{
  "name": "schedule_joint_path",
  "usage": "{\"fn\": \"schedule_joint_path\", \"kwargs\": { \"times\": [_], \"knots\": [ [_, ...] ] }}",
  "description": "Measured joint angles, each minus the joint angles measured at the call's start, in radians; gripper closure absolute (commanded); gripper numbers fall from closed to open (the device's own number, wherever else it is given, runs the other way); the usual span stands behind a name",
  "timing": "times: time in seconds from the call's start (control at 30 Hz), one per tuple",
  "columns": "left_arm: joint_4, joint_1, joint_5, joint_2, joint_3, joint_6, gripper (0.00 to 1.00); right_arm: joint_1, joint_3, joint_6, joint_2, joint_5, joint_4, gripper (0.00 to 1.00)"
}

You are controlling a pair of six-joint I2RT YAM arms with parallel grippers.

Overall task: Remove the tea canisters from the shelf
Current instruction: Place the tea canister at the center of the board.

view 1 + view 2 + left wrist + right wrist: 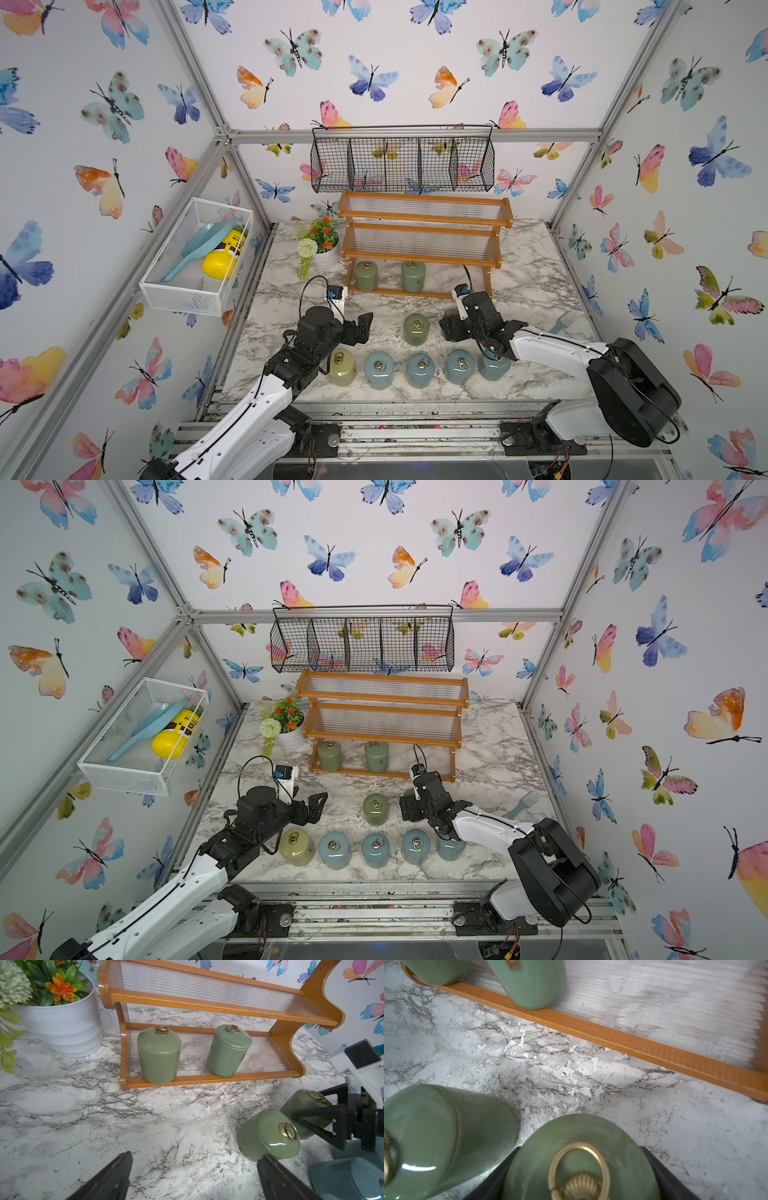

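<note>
This is a robotics lab test cell dressed as a homely corner. A bare aluminium extrusion frame (540,135) holds flat wall panels printed with watercolour butterflies (370,79). White-and-black robot arms (552,353) bolt to a metal rail (415,434) fronting a marble-patterned tabletop (536,266). On it stand an orange-brown wooden stepped shelf (424,217) and a white flower pot (328,258).

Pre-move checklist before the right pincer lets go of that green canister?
1. Right pincer shut on the held green canister: ok.
2. Its base down on the table: cannot tell.
3. Apart from the neighbouring green canister: ok, narrowly.
4. Left pincer open, empty: ok.
5. Shelf emptied: not ok, two green canisters on bottom tier.
</note>
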Motion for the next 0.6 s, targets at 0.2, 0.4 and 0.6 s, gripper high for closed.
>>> {"fn": "schedule_joint_path", "kwargs": {
  "times": [0.2,0.4,0.6],
  "knots": [
    [0.002,0.000,0.000,0.000,-0.005,0.000,0.02,0.002,0.000,0.009,0.000,0.002,0.000,0.20],
    [0.004,0.000,0.000,0.002,-0.011,0.000,0.02,0.006,0.000,0.018,0.000,0.003,0.000,0.17],
    [0.005,0.000,0.000,0.005,-0.011,0.000,0.02,0.008,-0.001,0.023,0.000,0.003,-0.002,0.13]
  ]
}}
